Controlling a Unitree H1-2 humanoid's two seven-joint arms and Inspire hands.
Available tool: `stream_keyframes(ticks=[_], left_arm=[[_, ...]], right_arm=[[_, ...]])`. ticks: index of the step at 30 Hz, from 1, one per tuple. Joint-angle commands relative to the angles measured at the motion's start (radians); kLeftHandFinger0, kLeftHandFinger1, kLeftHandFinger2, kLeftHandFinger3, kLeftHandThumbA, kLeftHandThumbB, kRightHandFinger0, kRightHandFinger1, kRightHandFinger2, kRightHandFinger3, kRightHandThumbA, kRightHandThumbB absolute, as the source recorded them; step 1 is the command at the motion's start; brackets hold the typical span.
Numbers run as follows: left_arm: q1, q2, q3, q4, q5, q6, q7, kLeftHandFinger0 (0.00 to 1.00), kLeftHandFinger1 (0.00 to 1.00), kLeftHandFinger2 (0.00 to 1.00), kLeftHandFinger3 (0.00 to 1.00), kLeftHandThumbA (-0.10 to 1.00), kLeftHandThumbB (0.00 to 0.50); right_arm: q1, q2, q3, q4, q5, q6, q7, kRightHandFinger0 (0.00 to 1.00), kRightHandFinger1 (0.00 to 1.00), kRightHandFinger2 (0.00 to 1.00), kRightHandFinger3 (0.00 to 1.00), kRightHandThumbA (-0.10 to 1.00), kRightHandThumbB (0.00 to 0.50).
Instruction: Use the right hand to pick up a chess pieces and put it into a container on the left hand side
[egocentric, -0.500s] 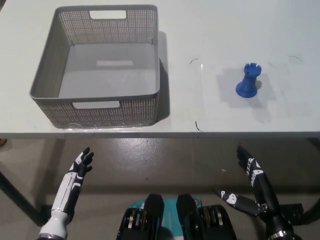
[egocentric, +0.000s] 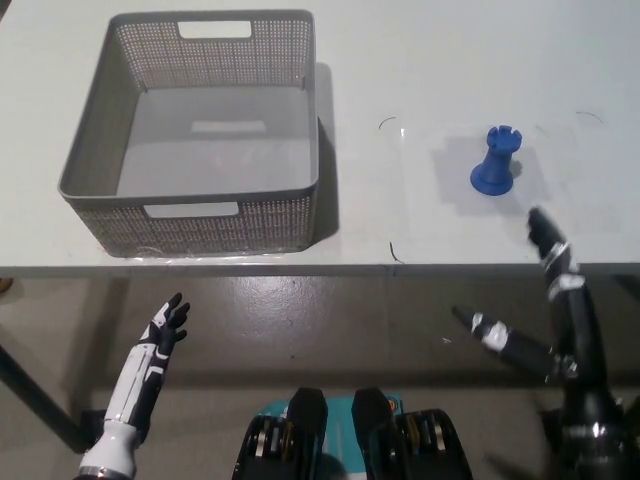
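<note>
A blue rook chess piece (egocentric: 495, 161) stands upright on the white table (egocentric: 420, 70), right of centre. Left of it sits a grey perforated basket (egocentric: 195, 130), with nothing inside. My black right hand (egocentric: 555, 300) is open below and right of the rook, its fingers spread and the top fingertips reaching over the table's front edge, apart from the piece. My white left hand (egocentric: 160, 335) rests open below the table edge at lower left, under the basket.
The table's front edge runs across the picture at about mid height, with bare floor (egocentric: 320, 320) beneath it. A few thin dark marks lie on the table between the basket and the rook.
My right hand has risen from below the table edge up toward the rook, its fingertips now over the edge. The left hand, basket and rook have stayed put.
</note>
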Motion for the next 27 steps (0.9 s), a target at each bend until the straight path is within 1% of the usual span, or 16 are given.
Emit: stream_keyframes(ticks=[1,3,4,5,6,7,8,9,10,12,14,16,17,20,23,27], left_arm=[[-0.010,0.009,-0.006,-0.021,0.001,-0.039,-0.011,1.00,1.00,1.00,1.00,1.00,0.212],[-0.012,0.009,-0.005,-0.020,-0.001,-0.039,-0.012,1.00,1.00,1.00,1.00,1.00,0.213],[-0.013,0.012,-0.007,-0.021,0.011,-0.040,-0.009,1.00,1.00,1.00,1.00,1.00,0.220],[-0.014,0.012,-0.008,-0.020,0.015,-0.041,-0.007,1.00,1.00,1.00,1.00,1.00,0.220],[-0.011,0.013,-0.010,-0.021,0.023,-0.041,-0.006,1.00,1.00,1.00,1.00,1.00,0.223],[-0.002,0.012,-0.013,-0.025,0.027,-0.039,-0.008,1.00,1.00,1.00,1.00,1.00,0.220],[0.020,0.005,-0.016,-0.034,0.017,-0.037,-0.013,1.00,1.00,1.00,1.00,1.00,0.227],[0.026,0.002,-0.016,-0.036,0.015,-0.036,-0.014,1.00,1.00,1.00,1.00,1.00,0.226],[0.045,0.002,-0.019,-0.047,0.024,-0.028,-0.012,1.00,1.00,1.00,1.00,1.00,0.243],[0.053,0.002,-0.021,-0.052,0.031,-0.022,-0.010,1.00,1.00,1.00,1.00,1.00,0.245],[0.059,-0.003,-0.021,-0.042,0.032,-0.041,-0.002,1.00,1.00,1.00,1.00,1.00,0.247],[0.057,-0.004,-0.019,-0.040,0.029,-0.037,-0.002,1.00,1.00,1.00,1.00,1.00,0.252],[0.055,-0.004,-0.019,-0.035,0.028,-0.043,-0.003,1.00,1.00,1.00,1.00,1.00,0.242],[0.055,-0.004,-0.019,-0.032,0.044,-0.043,0.006,1.00,1.00,1.00,1.00,1.00,0.240],[0.057,-0.004,-0.018,-0.030,0.030,-0.043,-0.003,1.00,1.00,1.00,1.00,1.00,0.241],[0.055,-0.003,-0.016,-0.028,0.026,-0.050,-0.004,1.00,1.00,1.00,1.00,1.00,0.231]], right_arm=[[-0.122,-0.009,-0.045,-0.054,-0.058,0.065,-0.057,1.00,1.00,1.00,1.00,1.00,0.362],[-0.161,-0.024,-0.059,-0.031,-0.060,0.084,-0.055,1.00,1.00,1.00,1.00,1.00,0.379],[-0.193,-0.044,-0.065,-0.028,-0.067,0.131,-0.045,1.00,1.00,1.00,1.00,1.00,0.396],[-0.212,-0.052,-0.070,-0.018,-0.063,0.145,-0.042,1.00,1.00,1.00,1.00,1.00,0.412],[-0.232,-0.062,-0.076,-0.006,-0.062,0.159,-0.040,1.00,1.00,1.00,1.00,1.00,0.403],[-0.257,-0.077,-0.084,0.019,-0.063,0.171,-0.042,1.00,1.00,1.00,1.00,1.00,0.408],[-0.282,-0.092,-0.094,0.048,-0.053,0.198,-0.040,1.00,1.00,1.00,1.00,1.00,0.448],[-0.288,-0.095,-0.096,0.055,-0.048,0.208,-0.038,1.00,1.00,1.00,1.00,1.00,0.451],[-0.314,-0.109,-0.100,0.089,-0.056,0.232,-0.040,1.00,1.00,1.00,1.00,1.00,0.481],[-0.353,-0.126,-0.102,0.140,-0.048,0.250,-0.037,1.00,1.00,1.00,1.00,1.00,0.496],[-0.409,-0.146,-0.100,0.221,-0.040,0.254,-0.034,1.00,1.00,1.00,1.00,1.00,0.500],[-0.456,-0.159,-0.099,0.285,-0.037,0.269,-0.035,1.00,1.00,1.00,1.00,1.00,0.500],[-0.492,-0.165,-0.098,0.345,-0.028,0.253,-0.036,1.00,1.00,1.00,1.00,1.00,0.476],[-0.558,-0.177,-0.091,0.477,-0.029,0.206,-0.052,1.00,1.00,1.00,1.00,1.00,0.453],[-0.608,-0.190,-0.073,0.587,-0.068,0.198,-0.084,1.00,1.00,1.00,1.00,1.00,0.476],[-0.674,-0.207,-0.030,0.716,-0.114,0.204,-0.117,1.00,1.00,1.00,1.00,1.00,0.484]])
